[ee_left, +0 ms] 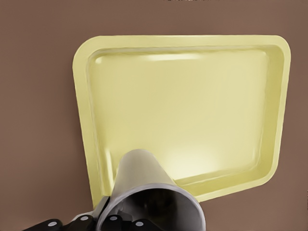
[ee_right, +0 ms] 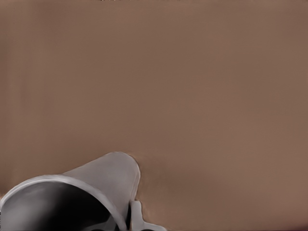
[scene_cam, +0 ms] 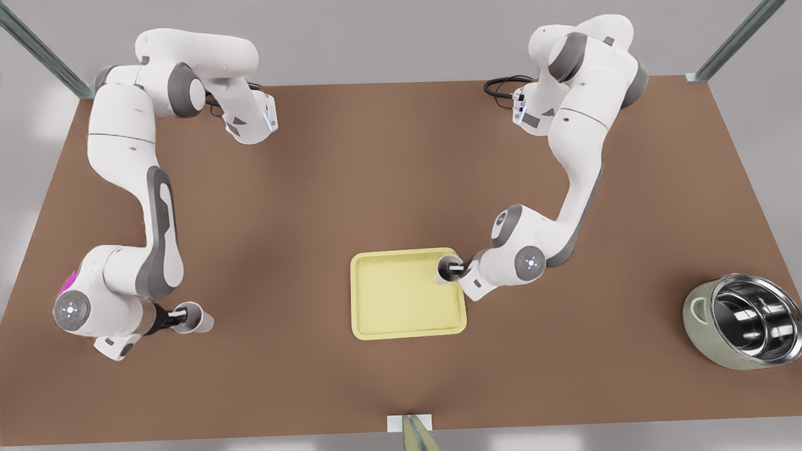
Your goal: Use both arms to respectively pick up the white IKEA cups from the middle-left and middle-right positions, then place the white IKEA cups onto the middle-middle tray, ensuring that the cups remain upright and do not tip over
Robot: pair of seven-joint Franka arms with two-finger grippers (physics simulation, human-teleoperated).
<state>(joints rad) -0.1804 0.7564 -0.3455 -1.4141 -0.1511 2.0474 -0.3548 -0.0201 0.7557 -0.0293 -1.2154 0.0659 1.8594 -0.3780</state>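
Observation:
The pale yellow tray [scene_cam: 395, 294] lies mid-table, seen large in the left wrist view [ee_left: 192, 110]. My left gripper [scene_cam: 457, 268] is on the arm at the front view's right. It is shut on the rim of a white cup [scene_cam: 445, 270], upright over the tray's far right corner. The left wrist view has this cup [ee_left: 144, 183] over the tray's rim. My right gripper [scene_cam: 177, 317], on the arm at the front view's left, is shut on the other white cup [scene_cam: 200, 321]. That cup [ee_right: 103, 180] stands upright low over bare table, well left of the tray.
A grey-green steel-lined pot [scene_cam: 742, 329] stands near the table's right edge. A pink bowl [scene_cam: 67, 282] peeks out behind the arm at the front view's left. Brown table [scene_cam: 282, 250] stretches between that arm's cup and the tray.

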